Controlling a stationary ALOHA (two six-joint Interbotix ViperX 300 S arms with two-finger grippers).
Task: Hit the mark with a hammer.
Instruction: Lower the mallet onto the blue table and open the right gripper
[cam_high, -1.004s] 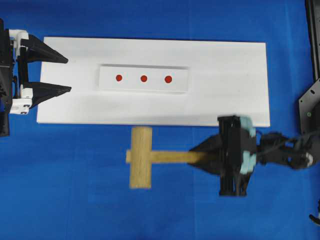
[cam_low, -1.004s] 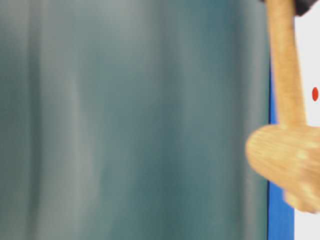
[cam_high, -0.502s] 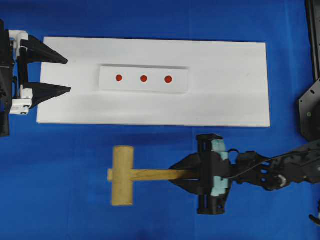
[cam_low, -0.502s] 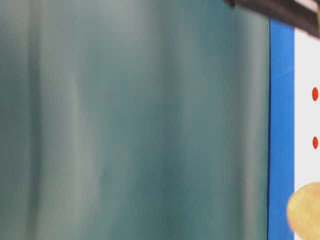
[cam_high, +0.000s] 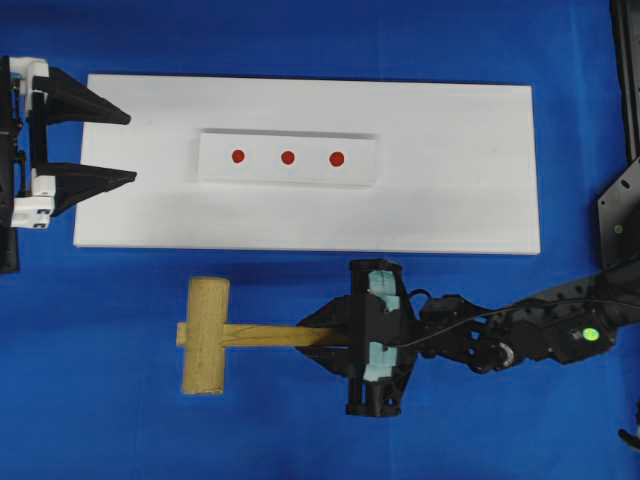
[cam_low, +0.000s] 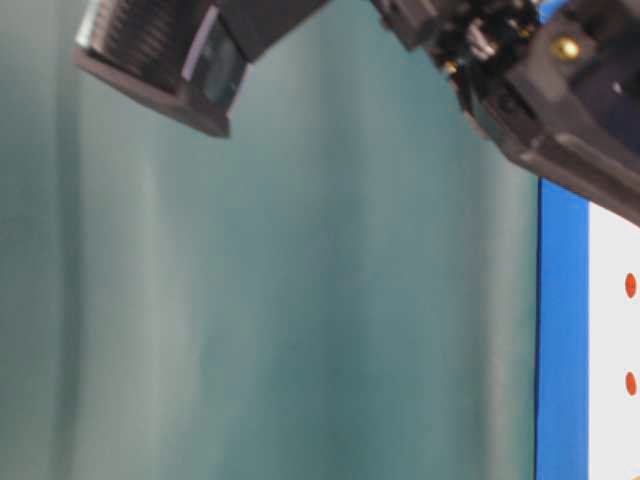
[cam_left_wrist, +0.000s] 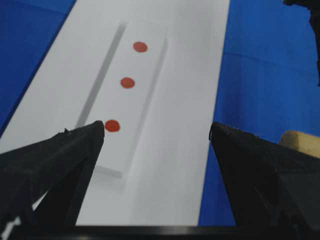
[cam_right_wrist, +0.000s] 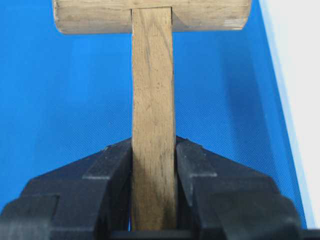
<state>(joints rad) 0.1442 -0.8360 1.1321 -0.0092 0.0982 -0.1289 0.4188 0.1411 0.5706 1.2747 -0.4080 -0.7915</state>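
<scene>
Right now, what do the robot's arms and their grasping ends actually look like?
Both are black. The left end effector has two long tapering fingers on white brackets. The right end effector has pale teal pads on its body, thin black cables and a small green light along its arm.

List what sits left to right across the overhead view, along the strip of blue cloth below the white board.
Hammer head, then its handle, then the right gripper shut on that handle, then the right arm trailing off to the right edge.

- Raised white strip with three red dots (cam_high: 288, 158) atop flat white board (cam_high: 450, 170) on blue table (cam_high: 100, 420).
- Light wooden mallet (cam_high: 215, 335) below board, left of right end effector (cam_high: 322, 337).
- Left end effector (cam_high: 118, 146) at board's left edge.
</scene>
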